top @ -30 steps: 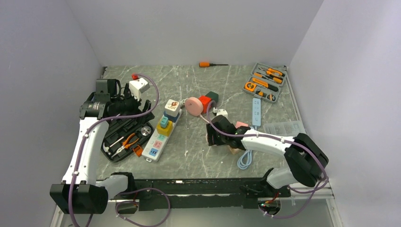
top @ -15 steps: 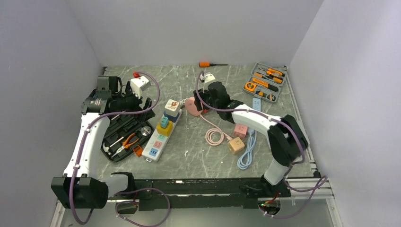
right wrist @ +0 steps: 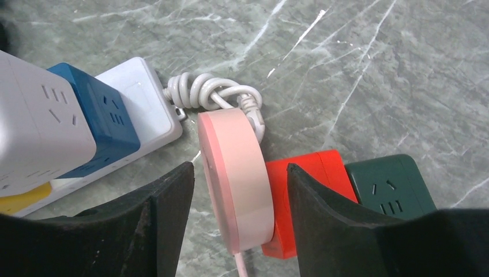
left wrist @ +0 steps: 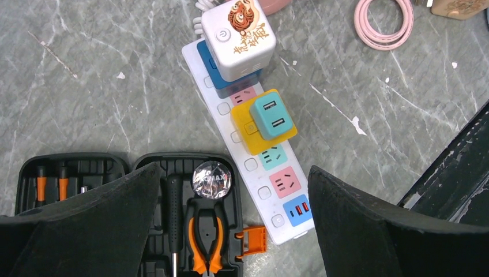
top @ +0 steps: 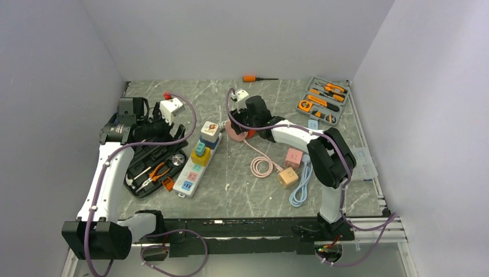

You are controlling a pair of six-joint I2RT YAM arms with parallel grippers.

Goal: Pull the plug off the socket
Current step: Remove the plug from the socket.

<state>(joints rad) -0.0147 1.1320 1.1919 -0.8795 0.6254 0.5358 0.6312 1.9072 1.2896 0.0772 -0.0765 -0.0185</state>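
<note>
Risk: right gripper (right wrist: pixel 240 173), jaws part-open astride pink plug (right wrist: pixel 235 199), grips nothing; red socket cube (right wrist: pixel 305 173) just right sits unbraced, so a pull may drag it along.

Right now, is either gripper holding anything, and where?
Nothing is held. The right gripper stands open astride the pink round plug, not closed on it; the left gripper hangs open above the power strip.

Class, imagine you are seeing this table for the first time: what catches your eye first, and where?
The white power strip left of centre, stacked with colourful adapters. Next, mid-table, the pink round plug against a red cube, with the open right end effector straddling it.
</note>
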